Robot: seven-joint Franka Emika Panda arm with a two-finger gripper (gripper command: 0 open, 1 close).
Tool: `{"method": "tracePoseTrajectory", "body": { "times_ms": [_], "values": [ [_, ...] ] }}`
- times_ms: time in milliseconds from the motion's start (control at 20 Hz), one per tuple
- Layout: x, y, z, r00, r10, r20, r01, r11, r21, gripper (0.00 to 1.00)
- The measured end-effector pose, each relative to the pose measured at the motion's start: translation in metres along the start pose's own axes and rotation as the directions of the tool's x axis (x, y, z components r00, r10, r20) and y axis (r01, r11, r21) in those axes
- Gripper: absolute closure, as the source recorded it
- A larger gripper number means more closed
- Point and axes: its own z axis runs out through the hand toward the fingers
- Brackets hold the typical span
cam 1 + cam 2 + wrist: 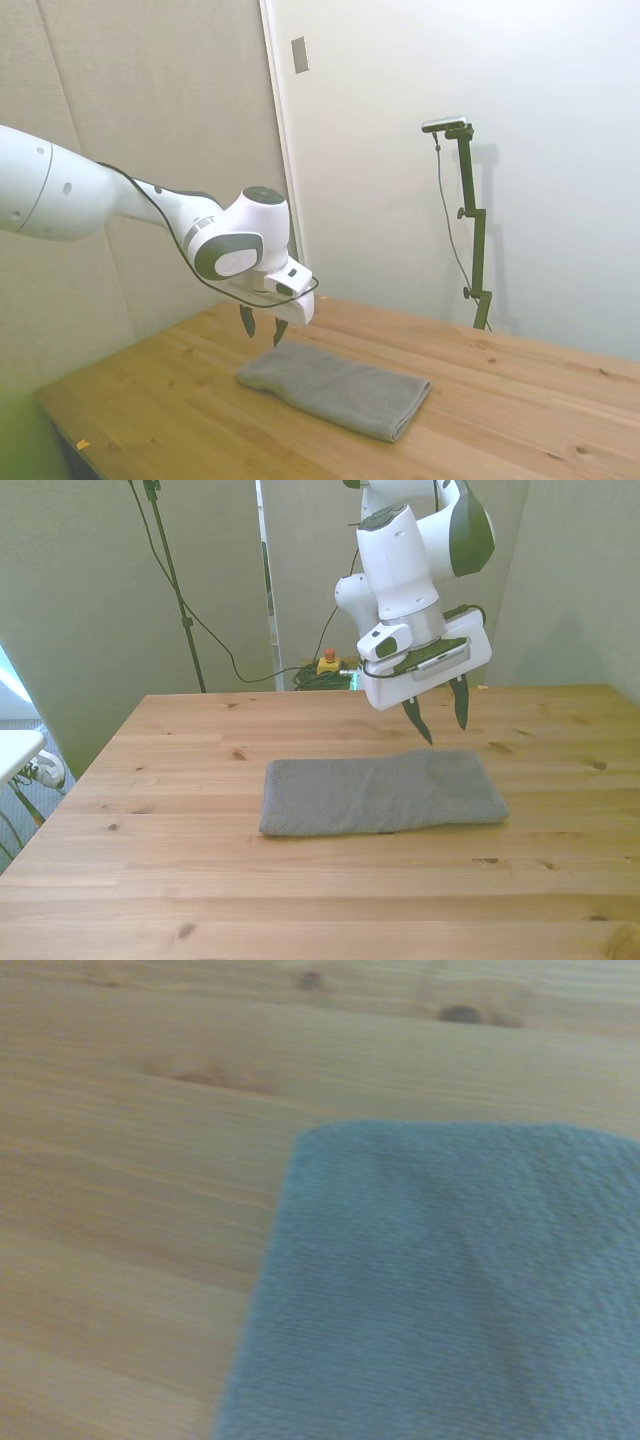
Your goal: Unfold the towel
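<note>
The grey towel (385, 792) lies flat on the wooden table, a long rectangle, also seen in the side view as the towel (340, 387). My gripper (440, 720) hangs open just above the towel's end at the front view's right, holding nothing; the side view shows the gripper (263, 330) above the towel's far-left end with its dark fingers spread. Up close, the wrist view shows one corner of the towel (450, 1290) on the wood, slightly blurred.
The wooden table (150, 880) stretches wide around the towel. Cables and a small yellow device (326, 664) sit on the floor behind the table's far edge.
</note>
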Motion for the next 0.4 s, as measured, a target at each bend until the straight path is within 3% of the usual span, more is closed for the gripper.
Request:
{"method": "tracePoseTrajectory", "body": {
  "times_ms": [200,400],
  "values": [
    [0.006,0.001,-0.01,0.988,0.108,-0.109,-0.123,0.983,-0.139,0.0],
    [-0.031,0.001,-0.052,0.953,0.227,-0.198,-0.27,0.937,-0.222,0.0]
  ]
}}
